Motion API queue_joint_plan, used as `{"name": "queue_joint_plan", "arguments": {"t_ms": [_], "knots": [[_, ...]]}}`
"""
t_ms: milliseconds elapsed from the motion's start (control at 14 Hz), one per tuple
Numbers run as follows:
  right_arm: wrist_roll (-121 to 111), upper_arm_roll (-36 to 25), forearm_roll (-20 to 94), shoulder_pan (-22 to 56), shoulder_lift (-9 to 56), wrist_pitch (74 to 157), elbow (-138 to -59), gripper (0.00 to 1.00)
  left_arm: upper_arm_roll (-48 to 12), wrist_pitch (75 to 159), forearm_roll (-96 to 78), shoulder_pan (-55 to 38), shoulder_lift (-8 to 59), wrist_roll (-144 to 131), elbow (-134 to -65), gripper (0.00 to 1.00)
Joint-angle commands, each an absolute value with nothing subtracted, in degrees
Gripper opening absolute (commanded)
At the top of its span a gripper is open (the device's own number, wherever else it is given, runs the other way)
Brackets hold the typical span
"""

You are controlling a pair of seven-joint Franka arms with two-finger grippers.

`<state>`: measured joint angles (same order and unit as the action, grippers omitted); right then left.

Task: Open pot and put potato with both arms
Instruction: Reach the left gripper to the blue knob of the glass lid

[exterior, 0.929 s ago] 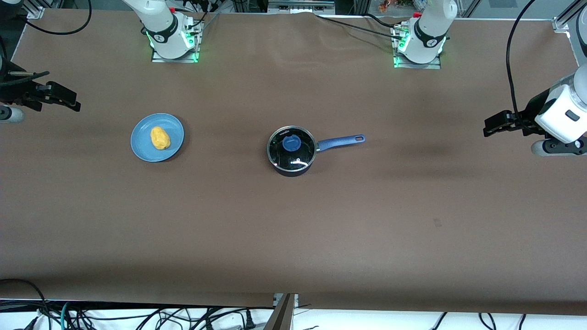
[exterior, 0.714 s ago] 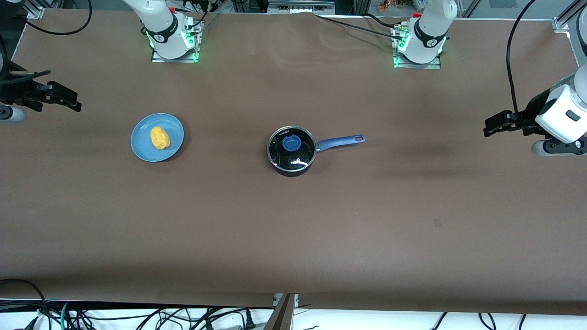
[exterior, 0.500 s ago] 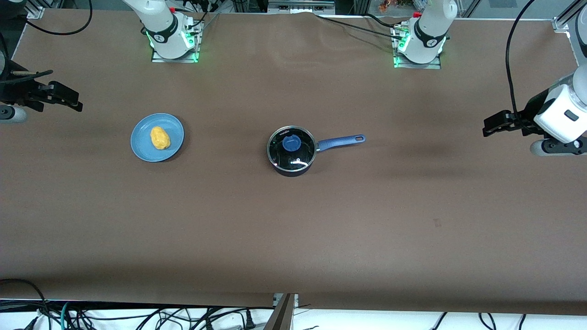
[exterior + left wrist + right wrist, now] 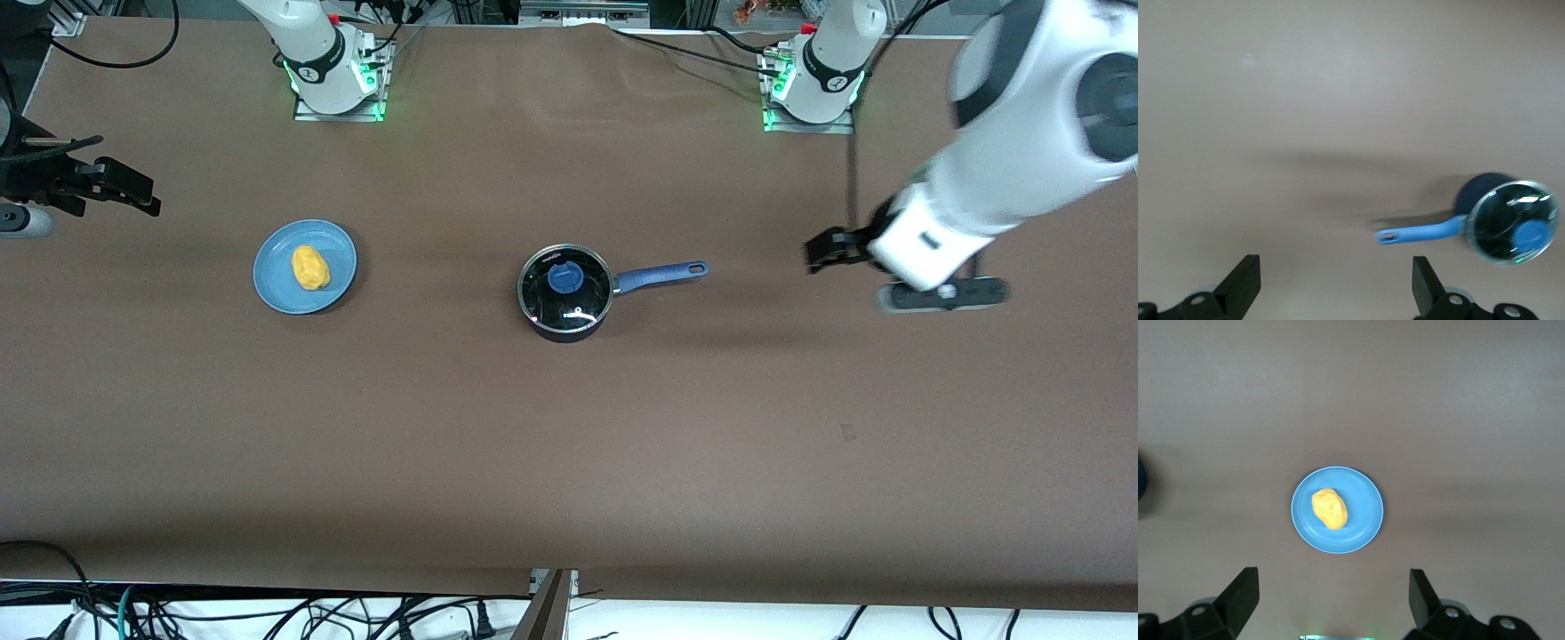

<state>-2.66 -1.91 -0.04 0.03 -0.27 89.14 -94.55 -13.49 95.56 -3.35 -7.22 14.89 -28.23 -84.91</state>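
The black pot point(image 4: 565, 307) stands mid-table with its glass lid on, blue knob point(image 4: 565, 277) up. Its blue handle point(image 4: 662, 275) points toward the left arm's end. It also shows in the left wrist view point(image 4: 1498, 227). The yellow potato point(image 4: 310, 268) lies on a blue plate point(image 4: 267, 277) toward the right arm's end, and the right wrist view shows the potato point(image 4: 1329, 509) too. My left gripper point(image 4: 820, 252) is open and empty over bare table off the handle's tip; its own view point(image 4: 1335, 273) shows wide jaws. My right gripper point(image 4: 133, 191) is open and empty over the table's end.
The plate's rim point(image 4: 1368, 523) lies ahead of my right gripper point(image 4: 1331, 587) in the right wrist view. The brown table point(image 4: 569, 444) surrounds the pot and the plate. Both arm bases point(image 4: 333, 80) stand along the table's edge farthest from the front camera. Cables hang below the nearest edge.
The left arm has swung in from the table's end toward the pot's handle. The right arm has barely moved. Pot, lid, plate and potato have not moved.
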Motion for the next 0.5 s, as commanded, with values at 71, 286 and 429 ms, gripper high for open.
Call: {"name": "queue_joint_plan", "arguments": {"t_ms": [71,286,429], "knots": [[-2.11,-1.14,0.09,-0.70,-0.79,87.98,-94.57,1.00,-15.38,105.53,-2.99,-15.71,22.30,-44.52,-84.02,1.00],[-2.02,-1.14,0.09,-0.70,-0.79,87.80,-94.48,0.99,-15.29,111.86,-1.59,-21.78,27.67,-50.53,-83.94,1.00],[-2.02,-1.14,0.09,-0.70,-0.70,87.71,-94.48,1.00,-15.21,117.40,-1.50,-24.77,30.92,-52.20,-83.94,1.00]]}}
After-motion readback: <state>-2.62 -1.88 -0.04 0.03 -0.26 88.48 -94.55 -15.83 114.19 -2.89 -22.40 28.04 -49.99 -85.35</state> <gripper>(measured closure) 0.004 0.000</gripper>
